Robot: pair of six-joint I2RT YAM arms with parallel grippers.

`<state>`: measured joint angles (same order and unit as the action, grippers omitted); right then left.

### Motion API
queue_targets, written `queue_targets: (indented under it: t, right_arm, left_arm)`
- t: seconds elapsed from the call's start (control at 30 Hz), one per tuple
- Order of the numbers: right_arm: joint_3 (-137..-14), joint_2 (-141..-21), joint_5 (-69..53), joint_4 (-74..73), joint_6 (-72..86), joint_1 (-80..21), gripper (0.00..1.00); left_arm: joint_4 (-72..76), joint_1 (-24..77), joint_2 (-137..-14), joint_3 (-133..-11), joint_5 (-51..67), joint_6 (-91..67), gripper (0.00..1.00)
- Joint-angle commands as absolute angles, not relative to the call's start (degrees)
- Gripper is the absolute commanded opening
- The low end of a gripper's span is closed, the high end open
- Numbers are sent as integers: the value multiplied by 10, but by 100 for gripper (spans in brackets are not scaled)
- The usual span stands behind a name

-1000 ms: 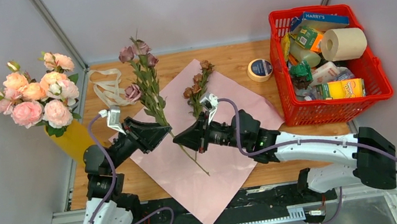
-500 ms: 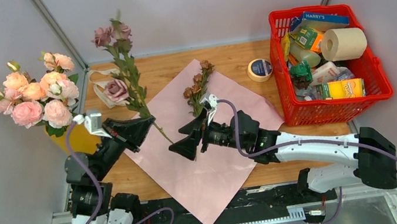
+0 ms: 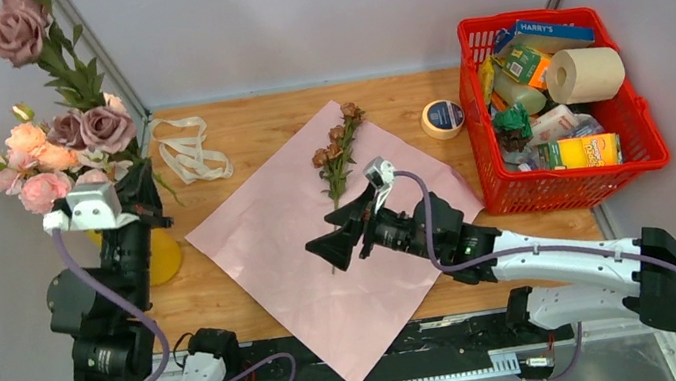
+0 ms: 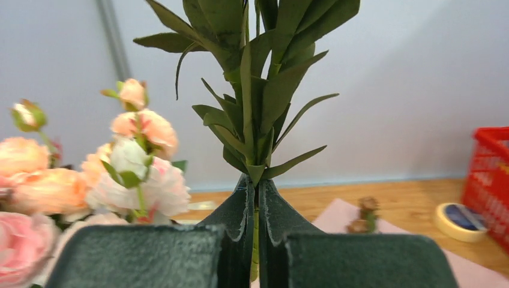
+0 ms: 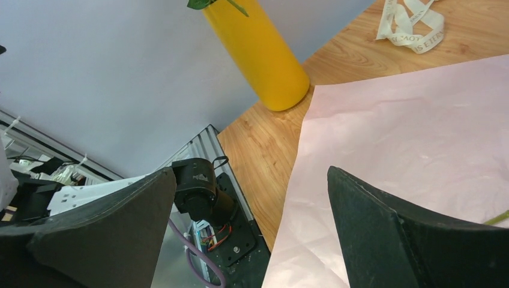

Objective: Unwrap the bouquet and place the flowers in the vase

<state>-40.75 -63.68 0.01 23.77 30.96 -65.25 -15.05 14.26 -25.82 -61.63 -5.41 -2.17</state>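
Jaws, left gripper (image 4: 255, 240): closed tight on the green stem of a long mauve-headed artificial rose spray (image 3: 58, 70), held upright, leaves fanning above the pads.
Jaws, right gripper (image 3: 338, 234): spread wide and holding nothing, hovering over the pink sheet of unfolded wrapping paper (image 3: 306, 276).
Held spray: raised at the far left, its heads touching or just beside the pink and peach roses (image 3: 31, 160) already standing in the yellow plastic tube vase (image 5: 258, 51); whether the stem end is over the vase mouth cannot be told.
Left on the paper: one small brownish-mauve sprig with green leaves (image 3: 336, 150), just beyond the right gripper.
Worktop (image 3: 401, 100): cream ribbon (image 3: 188, 150) lying loose at the far left, roll of tape (image 3: 444, 118) beside the red plastic basket (image 3: 637, 120).
Step in hand: carrying a spray to the vase; unwrapping looks done.
Next move: probably lining the stem up over the vase opening and lowering it among the other stems before letting go; the right arm seems placed to take the last sprig.
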Motion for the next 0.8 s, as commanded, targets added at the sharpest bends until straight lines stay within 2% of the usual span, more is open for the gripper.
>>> queue_targets:
  t: [0.0, 0.23, 0.77]
  right_arm:
    - [-403, -599, 35, 230, 301, -656, 100]
    - [-406, -564, 48, 201, 285, -656, 100]
    - [-402, -546, 59, 188, 270, -656, 100]
  left_arm:
    - [-124, 144, -333, -659, -173, 125, 0]
    - [-85, 144, -380, -698, -294, 220, 0]
    - [-21, 134, -430, -678, -343, 281, 0]
